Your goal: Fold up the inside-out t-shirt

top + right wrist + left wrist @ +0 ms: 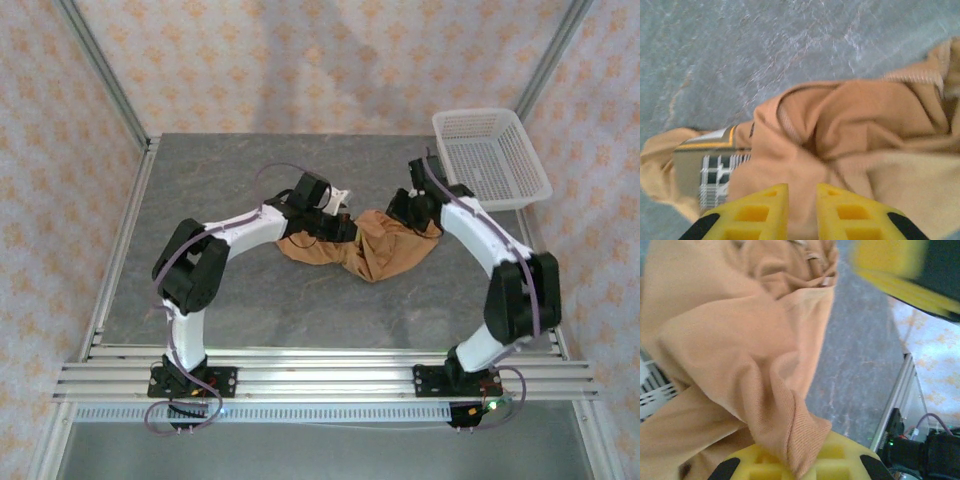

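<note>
1. Your orange-tan soft cloth t-shirt (pixel 375 252) lies crumpled in a bunch at the middle of the top view, on the grey stone-patterned counter (pixel 250 310) between the two arms.
2. Your left end effector (pixel 795 462) sits at the shirt's middle. At the bottom of the left wrist view its yellow fingers (pixel 837 460) are pressed together on a ridge of the fabric, which drapes over them.
3. Your right end effector (pixel 802 189) sits at the shirt's upper right edge. Its fingers stand almost together, with no cloth held in the narrow gap.
4. A small white label with dark print (pixel 715 170) shows at the lower left of the right wrist view, lying among the folds.
5. A white plastic mesh basket (pixel 490 155) stands at the upper right of the top view, apart from the shirt.
</note>
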Robot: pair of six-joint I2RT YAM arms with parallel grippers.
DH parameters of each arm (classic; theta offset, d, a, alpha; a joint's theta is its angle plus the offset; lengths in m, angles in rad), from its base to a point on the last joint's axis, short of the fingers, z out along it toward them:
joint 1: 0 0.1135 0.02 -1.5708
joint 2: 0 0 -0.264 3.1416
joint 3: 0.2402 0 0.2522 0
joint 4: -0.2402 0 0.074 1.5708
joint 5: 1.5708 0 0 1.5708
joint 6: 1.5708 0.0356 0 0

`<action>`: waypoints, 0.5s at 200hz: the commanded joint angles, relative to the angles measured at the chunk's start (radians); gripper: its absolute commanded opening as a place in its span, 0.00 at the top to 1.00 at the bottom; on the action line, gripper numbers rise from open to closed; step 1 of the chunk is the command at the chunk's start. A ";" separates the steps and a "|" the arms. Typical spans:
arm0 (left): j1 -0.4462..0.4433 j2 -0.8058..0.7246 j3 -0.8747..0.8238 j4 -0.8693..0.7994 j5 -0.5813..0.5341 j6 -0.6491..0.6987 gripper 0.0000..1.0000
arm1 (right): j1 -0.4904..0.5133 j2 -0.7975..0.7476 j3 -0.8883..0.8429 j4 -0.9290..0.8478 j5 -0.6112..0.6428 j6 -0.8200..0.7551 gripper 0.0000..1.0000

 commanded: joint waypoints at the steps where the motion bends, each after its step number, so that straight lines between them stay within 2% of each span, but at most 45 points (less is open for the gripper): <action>1: 0.022 0.021 0.046 -0.025 -0.017 -0.024 1.00 | 0.054 -0.107 -0.098 0.063 -0.054 0.006 0.67; 25: 0.037 0.026 0.048 -0.030 -0.023 -0.046 1.00 | 0.144 -0.162 -0.202 0.138 -0.047 0.033 0.65; 49: 0.044 0.026 0.057 -0.046 -0.019 -0.047 1.00 | 0.211 -0.148 -0.236 0.150 -0.001 0.037 0.56; 100: 0.047 0.015 0.077 -0.092 -0.017 -0.031 1.00 | 0.221 0.001 -0.196 0.168 0.070 0.002 0.56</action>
